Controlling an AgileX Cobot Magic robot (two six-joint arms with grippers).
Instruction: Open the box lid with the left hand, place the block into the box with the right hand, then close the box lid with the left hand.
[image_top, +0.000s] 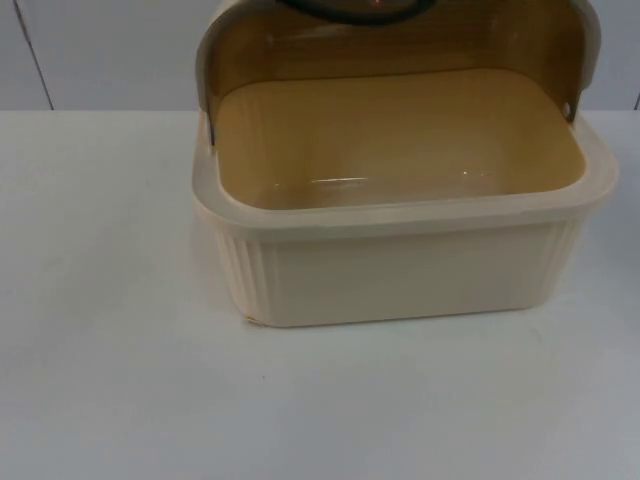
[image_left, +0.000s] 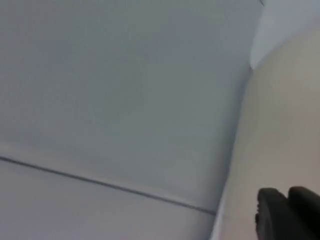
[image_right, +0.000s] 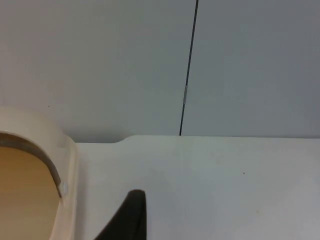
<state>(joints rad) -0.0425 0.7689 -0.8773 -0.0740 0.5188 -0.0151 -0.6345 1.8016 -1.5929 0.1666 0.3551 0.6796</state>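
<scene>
The box (image_top: 400, 270) stands on the table (image_top: 110, 330), lid (image_top: 400, 40) raised (interior bare). Left gripper (image_left: 290, 212) sits beside the lid, right gripper (image_right: 131, 215) beside the box; left jaws nearly closed, right jaw state cannot be determined.

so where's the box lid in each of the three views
Top view: the box lid stands raised behind the open box, amber inside, at the far edge.
Left wrist view: a cream surface runs beside the fingertip; lid or box wall, I cannot tell.
Right wrist view: the lid's cream edge curves up against the partition.
Shared landmark: the grey partition wall behind the table.
</scene>
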